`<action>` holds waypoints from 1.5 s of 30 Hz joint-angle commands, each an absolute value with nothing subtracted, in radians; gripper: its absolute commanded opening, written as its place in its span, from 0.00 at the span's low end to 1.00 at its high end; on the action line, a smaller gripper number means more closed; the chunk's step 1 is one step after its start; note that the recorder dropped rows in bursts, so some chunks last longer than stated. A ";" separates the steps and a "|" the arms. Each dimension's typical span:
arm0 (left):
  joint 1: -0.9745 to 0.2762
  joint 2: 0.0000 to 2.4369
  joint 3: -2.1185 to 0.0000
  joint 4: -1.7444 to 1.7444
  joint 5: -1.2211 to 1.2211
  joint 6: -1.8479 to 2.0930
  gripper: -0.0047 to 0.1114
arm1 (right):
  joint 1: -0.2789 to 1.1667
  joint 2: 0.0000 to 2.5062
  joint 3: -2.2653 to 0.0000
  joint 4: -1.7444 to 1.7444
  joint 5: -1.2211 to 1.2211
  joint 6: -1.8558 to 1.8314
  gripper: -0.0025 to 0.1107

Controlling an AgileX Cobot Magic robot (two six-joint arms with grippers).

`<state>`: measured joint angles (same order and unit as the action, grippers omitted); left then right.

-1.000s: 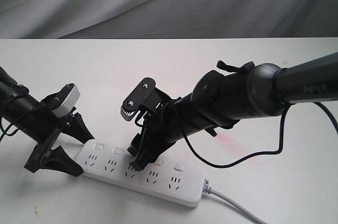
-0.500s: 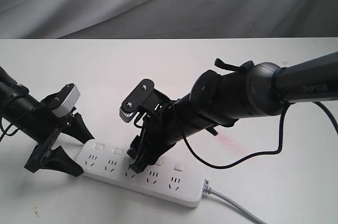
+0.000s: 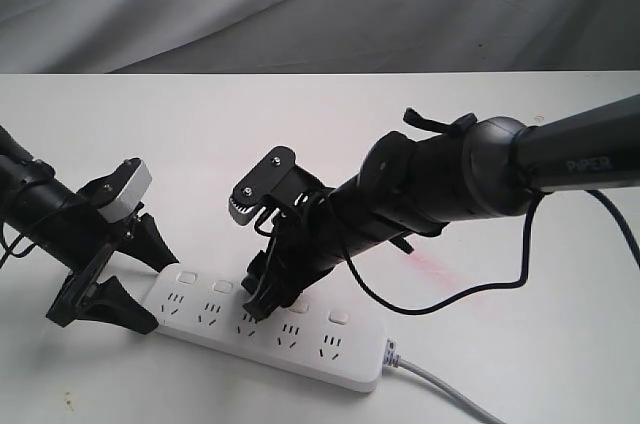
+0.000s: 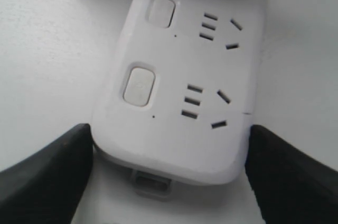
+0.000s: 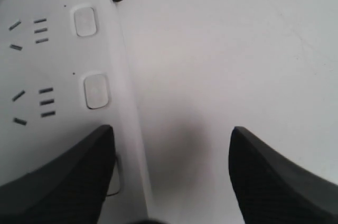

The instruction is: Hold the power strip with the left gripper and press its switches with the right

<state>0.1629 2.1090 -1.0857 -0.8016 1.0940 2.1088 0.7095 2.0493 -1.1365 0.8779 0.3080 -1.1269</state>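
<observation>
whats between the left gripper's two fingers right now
The end of the power strip, with its last switch and socket, sits between the left gripper fingers; the left wrist view shows it.

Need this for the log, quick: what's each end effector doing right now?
Left end effector: closed on the end of the strip.
Right end effector: open, holding nothing.

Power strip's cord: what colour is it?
Grey. The cord leaves the end of the white power strip; the exterior view shows it best.
</observation>
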 commanded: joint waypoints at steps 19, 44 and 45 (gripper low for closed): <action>0.159 2.119 -1.074 -0.765 1.047 2.092 0.59 | 0.612 1.821 -1.114 0.792 0.412 -1.114 0.53; 0.159 2.119 -1.074 -0.765 1.047 2.092 0.59 | 0.560 1.849 -0.944 1.156 0.396 -1.432 0.53; 0.159 2.119 -1.074 -0.765 1.047 2.092 0.59 | 0.560 1.859 -0.944 1.156 0.396 -1.435 0.53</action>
